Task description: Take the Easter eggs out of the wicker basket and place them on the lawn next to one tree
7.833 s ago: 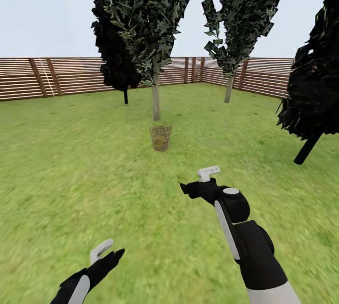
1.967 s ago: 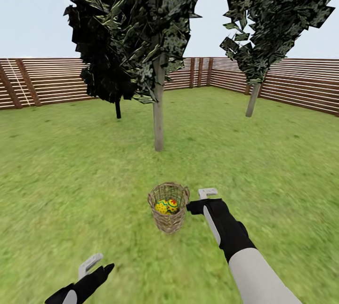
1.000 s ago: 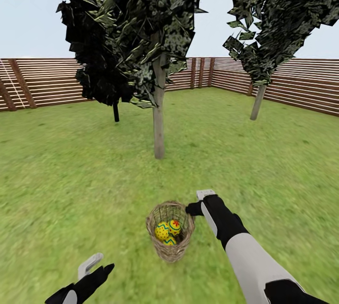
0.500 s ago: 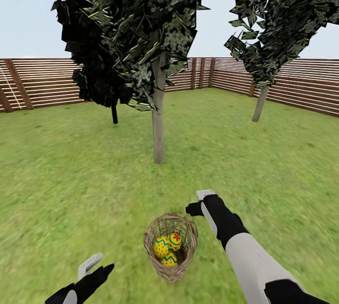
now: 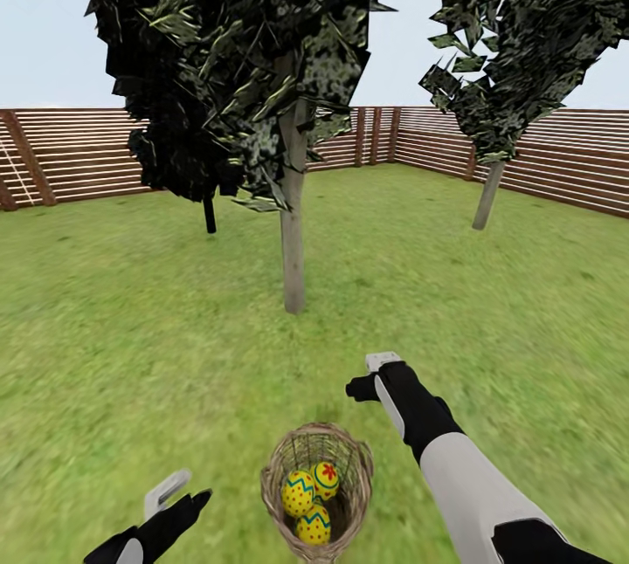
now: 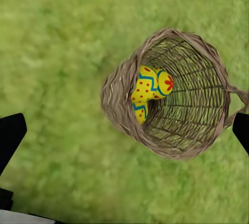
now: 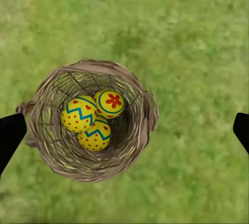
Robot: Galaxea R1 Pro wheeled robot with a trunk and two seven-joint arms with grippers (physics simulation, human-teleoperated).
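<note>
Slat fence [image 5: 87, 154], maybe dark-trunk tree [image 5: 210, 215] behind.

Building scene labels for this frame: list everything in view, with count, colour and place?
Easter eggs: three, yellow with red dots and blue zigzags, all inside the basket.
Wicker basket: one, tan-brown, upright on the lawn between the two arms.
Pale-trunk trees: two, grey-beige trunks with dark green crowns; one just beyond the basket, one farther right by the fence.
Dark tree: one, thin black trunk, behind and left of the near tree.
Fence: brown horizontal slats, along the far edge.
Lawn: green grass.
Left end effector: open, left of the basket.
Right end effector: open, beyond and right of the basket.
</note>
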